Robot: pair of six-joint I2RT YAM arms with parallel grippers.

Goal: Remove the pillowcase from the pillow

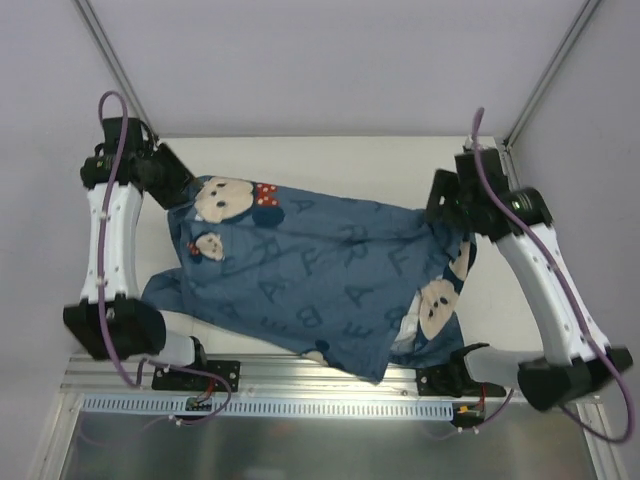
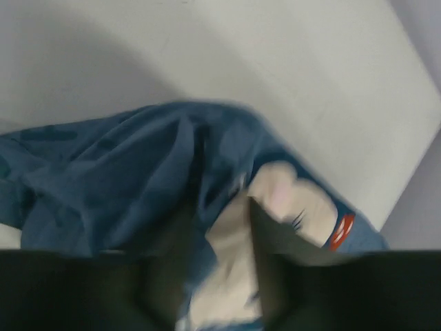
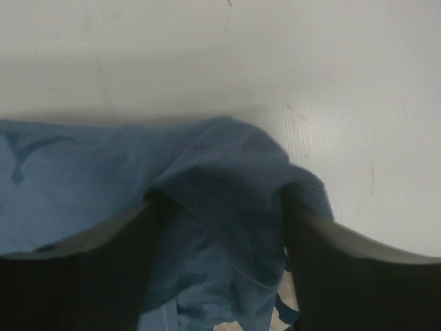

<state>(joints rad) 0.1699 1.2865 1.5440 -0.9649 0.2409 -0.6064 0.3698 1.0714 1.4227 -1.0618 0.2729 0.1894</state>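
At upper left, your left gripper [image 2: 224, 265] had the pillowcase [image 1: 320, 285] between its jaws; whether it gripped, I cannot tell. Your right gripper [image 3: 220, 248] stood open over cloth.

The pillowcase [image 3: 103, 179], blue with a darker printed mark at the far left edge, fills the left and lower middle of the frame and rises in a crumpled fold at the centre. The right pincer [image 3: 219, 207] has its two dark fingers [image 3: 76, 276] at the lower left and lower right corners, standing well apart with that fold lying loose between them. The pale counter [image 3: 227, 55] takes the whole upper half and runs down the right side, and a small whitish patch at the bottom edge is too blurred to identify.
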